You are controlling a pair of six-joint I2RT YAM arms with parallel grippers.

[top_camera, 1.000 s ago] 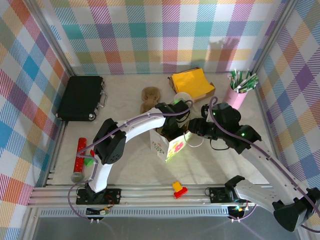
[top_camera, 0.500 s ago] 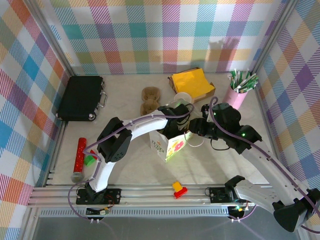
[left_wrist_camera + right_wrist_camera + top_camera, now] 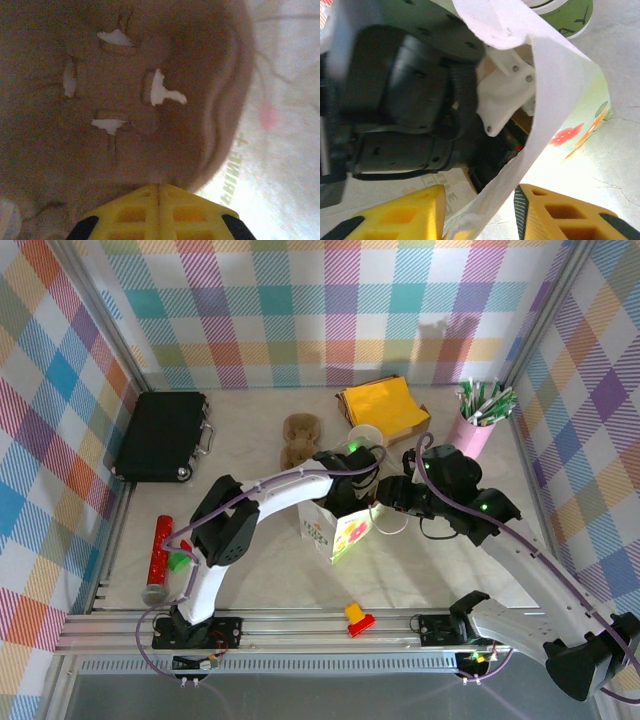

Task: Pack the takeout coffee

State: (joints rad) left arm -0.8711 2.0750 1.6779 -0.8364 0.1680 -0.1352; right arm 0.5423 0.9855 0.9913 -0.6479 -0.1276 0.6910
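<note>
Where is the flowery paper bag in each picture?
Top external: the paper bag is in the middle.
Left wrist: seen from inside, its white wall is on the right side.
Right wrist: its wall runs down between the fingers of the right gripper.
Shared landmark: the red flower print on the bag.

Left tool [image 3: 159, 190] and its arm [image 3: 290, 485] slightly farther right, over the paper bag [image 3: 350, 535].

The pale bench [image 3: 270, 575] carries a black case [image 3: 160, 435] far left; a brown cup carrier [image 3: 297, 437] and a yellow stack [image 3: 383, 406] lie farther back. A red tube [image 3: 159, 545] lies near left; a printed paper bag [image 3: 335, 530] stands mid-bench.
</note>
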